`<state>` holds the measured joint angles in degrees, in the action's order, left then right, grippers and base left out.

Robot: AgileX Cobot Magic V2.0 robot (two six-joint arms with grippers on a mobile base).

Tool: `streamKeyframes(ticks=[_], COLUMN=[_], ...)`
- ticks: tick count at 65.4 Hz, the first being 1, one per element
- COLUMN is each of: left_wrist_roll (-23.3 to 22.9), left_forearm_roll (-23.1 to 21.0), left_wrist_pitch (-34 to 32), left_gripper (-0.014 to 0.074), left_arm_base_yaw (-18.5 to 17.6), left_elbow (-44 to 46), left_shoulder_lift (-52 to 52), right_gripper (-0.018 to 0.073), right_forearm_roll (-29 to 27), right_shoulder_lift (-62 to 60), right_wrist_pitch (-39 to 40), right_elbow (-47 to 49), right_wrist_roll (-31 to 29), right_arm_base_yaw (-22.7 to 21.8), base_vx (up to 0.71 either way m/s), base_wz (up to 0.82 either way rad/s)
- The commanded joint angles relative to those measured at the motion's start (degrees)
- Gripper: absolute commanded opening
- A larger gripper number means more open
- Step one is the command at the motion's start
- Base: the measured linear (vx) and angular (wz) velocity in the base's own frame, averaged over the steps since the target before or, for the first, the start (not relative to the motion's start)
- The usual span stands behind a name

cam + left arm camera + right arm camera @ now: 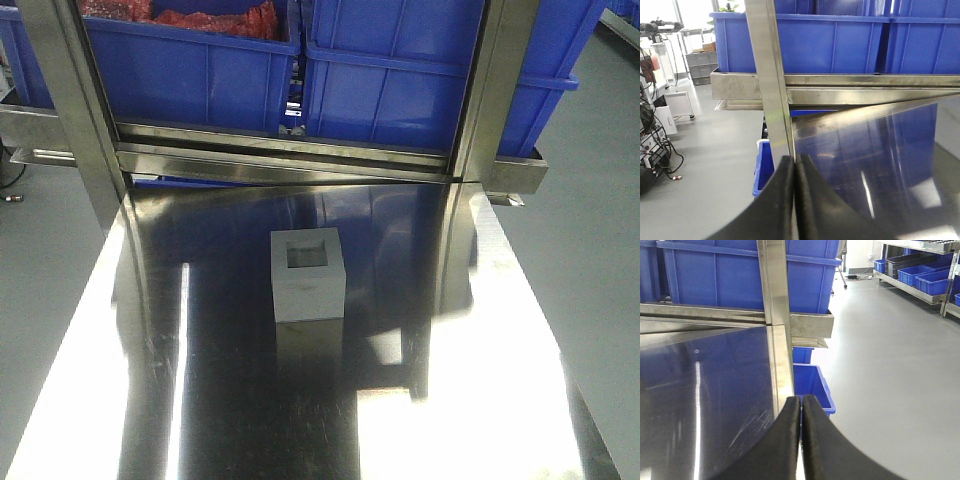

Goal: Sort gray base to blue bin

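two pairs of curved black fingers are each pressed flat together. the left gripper [794, 165] is closed with no gap and nothing between its fingers, and the right gripper [801, 402] is the same, clamped on nothing.

the light-gray cube-shaped block [308, 275] stands upright near the middle of the polished steel table [200, 400] with its shallow square recess facing up. it is well apart from the crates at the far edge (the left wrist view also shows part of it, so it lies ahead and to the right of the left gripper).

straight ahead of the left gripper's tips rises a brushed steel post [767, 75]. beyond it, on a steel shelf rail [865, 90], sits a deep bright-blue plastic crate [805, 45], with more of the same kind to its right. ahead of the right gripper a second steel post [775, 285] stands in front of the same row of crates. below and to the right of that gripper, a smaller blue bin [812, 385] rests on the gray floor [890, 365].
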<state>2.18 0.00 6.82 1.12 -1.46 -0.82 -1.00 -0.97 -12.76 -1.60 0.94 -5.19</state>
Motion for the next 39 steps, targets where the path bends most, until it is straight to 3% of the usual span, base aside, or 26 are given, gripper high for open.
streamKeyframes(ticks=[1, 39], left_wrist_roll=[-0.12, -0.12], left_forearm_roll=[-0.55, -0.55], left_wrist_pitch=[-4.31, -4.31], left_gripper=[-0.0006, -0.0006], left_arm_base_yaw=[-0.07, -0.07], left_elbow=[1.12, 1.12], left_shoulder_lift=[-0.66, -0.66], right_gripper=[-0.0005, -0.0005], right_forearm_roll=[0.27, 0.27], right_shoulder_lift=[-0.10, -0.10], right_wrist_pitch=[4.29, 4.29], right_elbow=[-0.11, -0.11], right_wrist_roll=[-0.20, -0.20], right_arm_base_yaw=[-0.02, -0.02], base_vx=[0.00, 0.00], base_wz=[0.00, 0.00])
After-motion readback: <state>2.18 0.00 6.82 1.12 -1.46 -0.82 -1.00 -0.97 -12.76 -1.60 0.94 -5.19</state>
